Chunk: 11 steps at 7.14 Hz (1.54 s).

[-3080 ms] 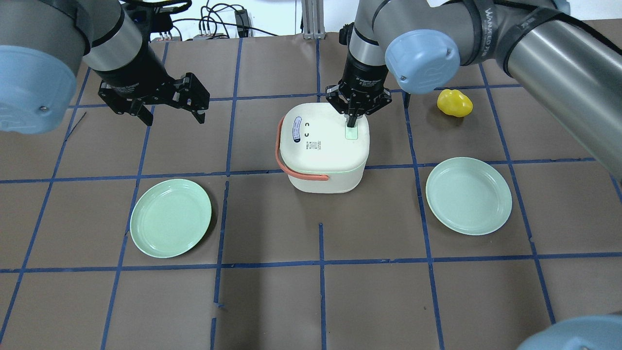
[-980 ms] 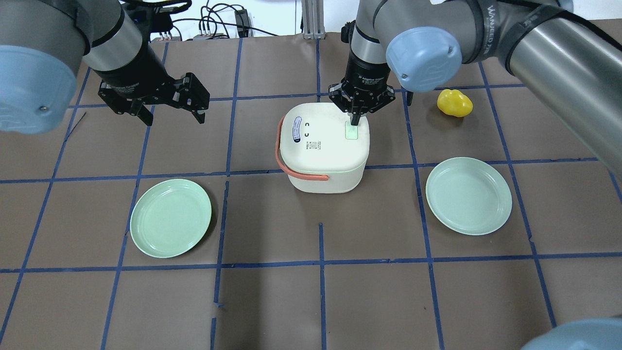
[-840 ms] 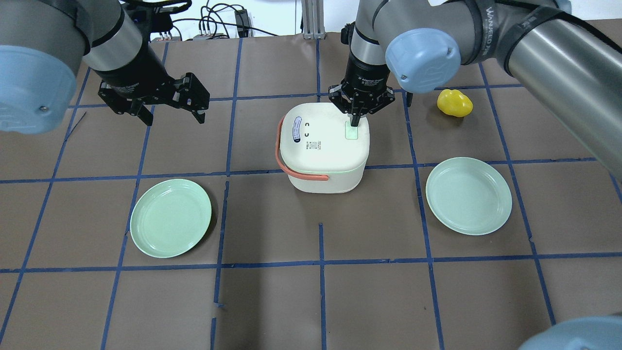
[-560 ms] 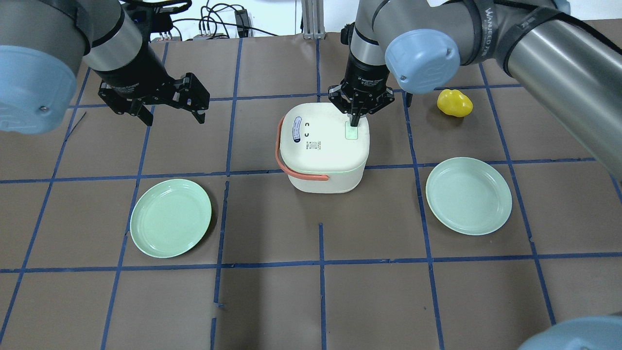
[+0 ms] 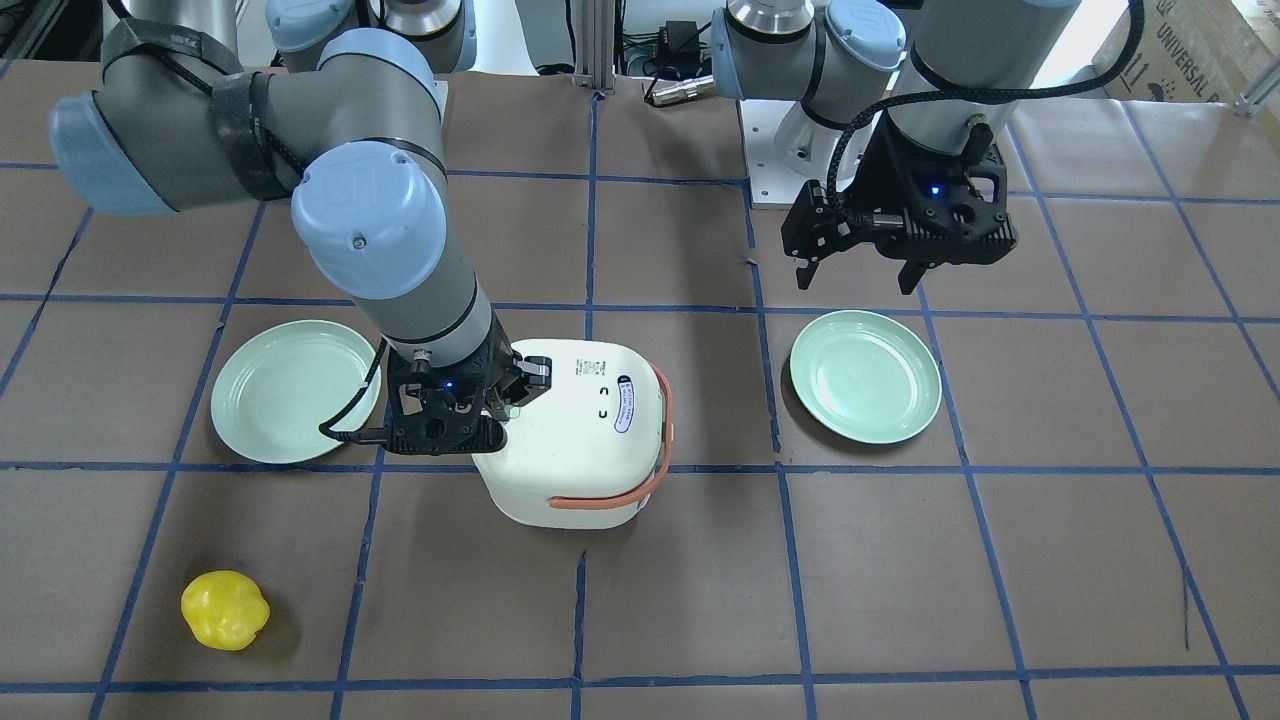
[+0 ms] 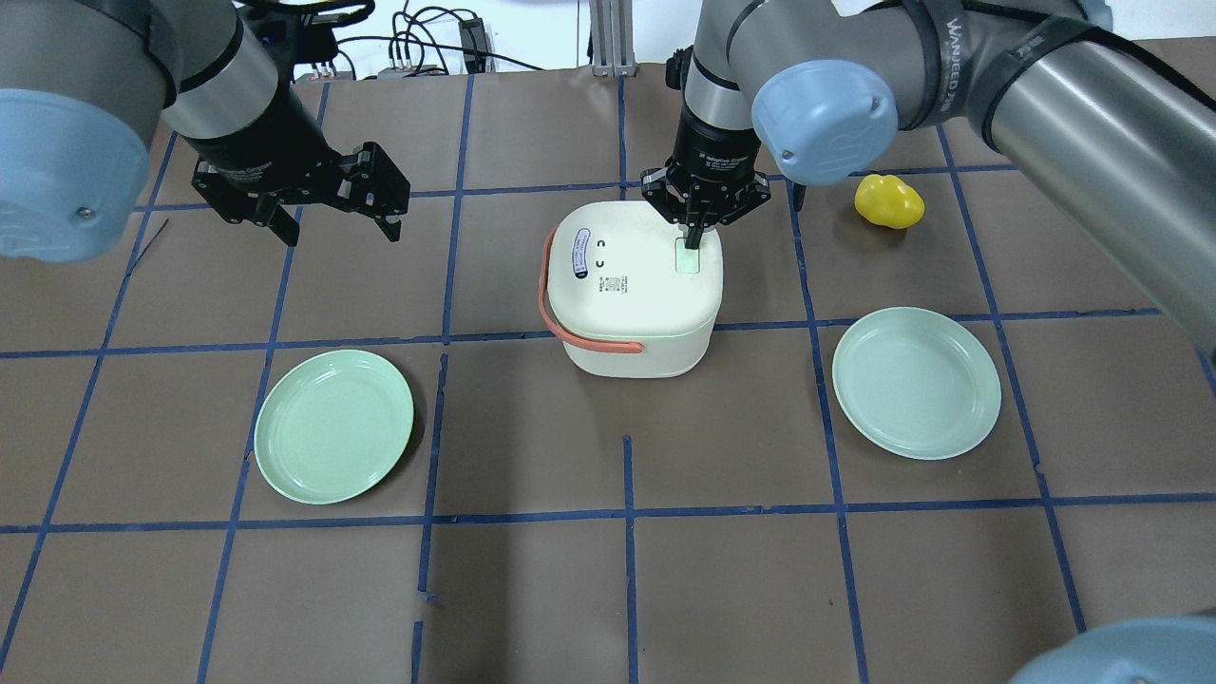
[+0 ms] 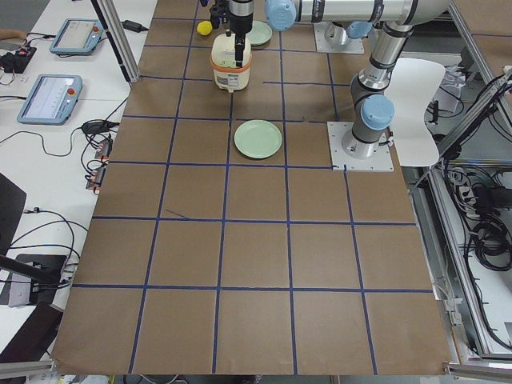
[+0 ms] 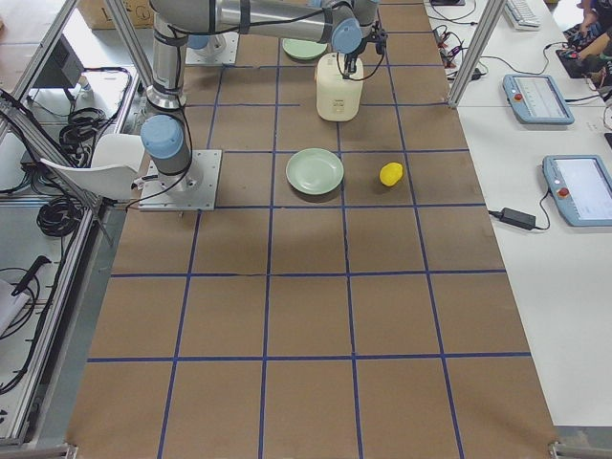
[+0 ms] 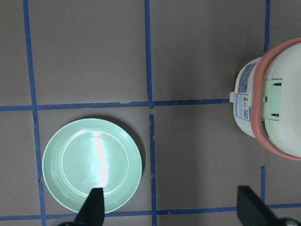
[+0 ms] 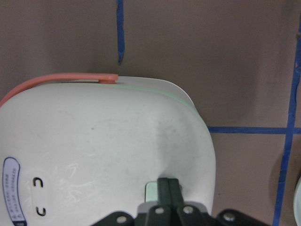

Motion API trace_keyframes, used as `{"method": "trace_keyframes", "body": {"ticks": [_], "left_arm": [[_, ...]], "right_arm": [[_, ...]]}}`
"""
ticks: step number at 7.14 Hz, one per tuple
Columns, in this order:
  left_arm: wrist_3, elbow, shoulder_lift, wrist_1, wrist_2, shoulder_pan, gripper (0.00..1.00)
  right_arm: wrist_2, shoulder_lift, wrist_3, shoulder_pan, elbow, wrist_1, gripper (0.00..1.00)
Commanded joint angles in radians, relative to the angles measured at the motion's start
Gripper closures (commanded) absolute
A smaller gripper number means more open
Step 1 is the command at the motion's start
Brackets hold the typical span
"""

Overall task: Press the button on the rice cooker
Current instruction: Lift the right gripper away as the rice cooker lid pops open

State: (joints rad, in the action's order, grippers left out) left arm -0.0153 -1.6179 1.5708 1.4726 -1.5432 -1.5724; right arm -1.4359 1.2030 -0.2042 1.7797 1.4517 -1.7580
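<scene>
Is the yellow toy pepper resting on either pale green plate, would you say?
No, the yellow toy pepper lies on the bare brown table.

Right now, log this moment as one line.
right gripper shut, tip at button | left gripper open, hovering apart from rice cooker | lid down | button contact: cannot tell

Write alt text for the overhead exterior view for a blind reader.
The right gripper, shut, points down at the green button on top of a white rice cooker with an orange handle. The left gripper hangs open, apart from it. A left plate, a right plate, both green, and a yellow object lie on the table.
</scene>
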Motion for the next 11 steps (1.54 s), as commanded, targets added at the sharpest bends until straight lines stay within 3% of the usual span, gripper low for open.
{"method": "trace_keyframes", "body": {"ticks": [1,6,8,9,10,11], "left_arm": [[0.0,0.0,0.0,0.0,0.0,0.0,0.0],[0.0,0.0,0.0,0.0,0.0,0.0,0.0],[0.0,0.0,0.0,0.0,0.0,0.0,0.0],[0.0,0.001,0.0,0.0,0.0,0.0,0.0],[0.0,0.001,0.0,0.0,0.0,0.0,0.0],[0.0,0.0,0.0,0.0,0.0,0.0,0.0]], "right_arm": [[0.0,0.0,0.0,0.0,0.007,-0.003,0.91],[-0.003,0.019,-0.004,0.003,-0.014,0.017,0.9],[0.003,0.044,-0.032,0.027,-0.112,0.154,0.88],[0.008,0.05,-0.034,0.032,-0.198,0.269,0.81],[-0.004,0.055,-0.034,0.03,-0.284,0.322,0.57],[-0.006,0.058,-0.032,0.02,-0.321,0.328,0.42]]}}
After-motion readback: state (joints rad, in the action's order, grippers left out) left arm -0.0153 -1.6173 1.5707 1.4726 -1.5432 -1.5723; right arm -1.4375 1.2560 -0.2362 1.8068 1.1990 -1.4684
